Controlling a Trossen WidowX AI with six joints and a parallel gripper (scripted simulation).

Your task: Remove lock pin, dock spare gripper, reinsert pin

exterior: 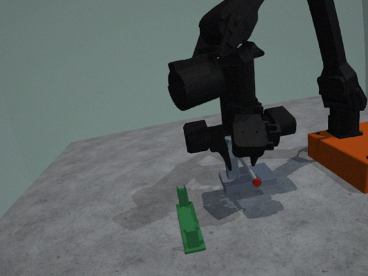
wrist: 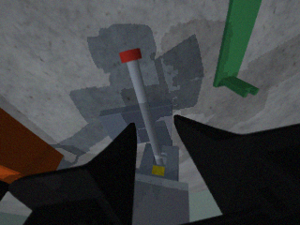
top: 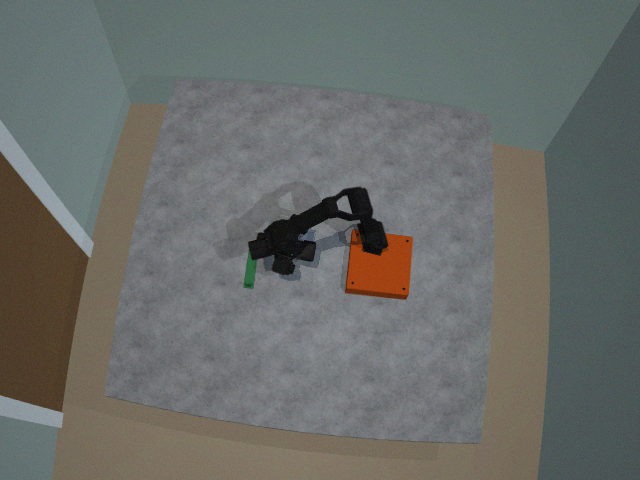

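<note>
The lock pin [exterior: 248, 172] [wrist: 142, 100], a white rod with a red head [exterior: 256, 181] [wrist: 130, 55], sticks out level from the upright socket of the grey mount [exterior: 266, 175] [wrist: 160, 189]. Its yellow-marked end [wrist: 158, 171] sits at the socket. My gripper [exterior: 241, 165] [wrist: 155, 122] [top: 283, 265] hangs over the mount, pointing down, with a finger on each side of the rod. The fingers stand apart with a gap to the rod on both sides, so it is open. I cannot make out the spare gripper; my wrist hides most of the socket.
A long green cradle [exterior: 189, 223] [wrist: 236, 44] [top: 249, 271] lies flat and empty on the grey mat to the left of the mount. The arm stands on an orange base block [exterior: 341, 153] [top: 379, 268] [wrist: 23, 147] to the right.
</note>
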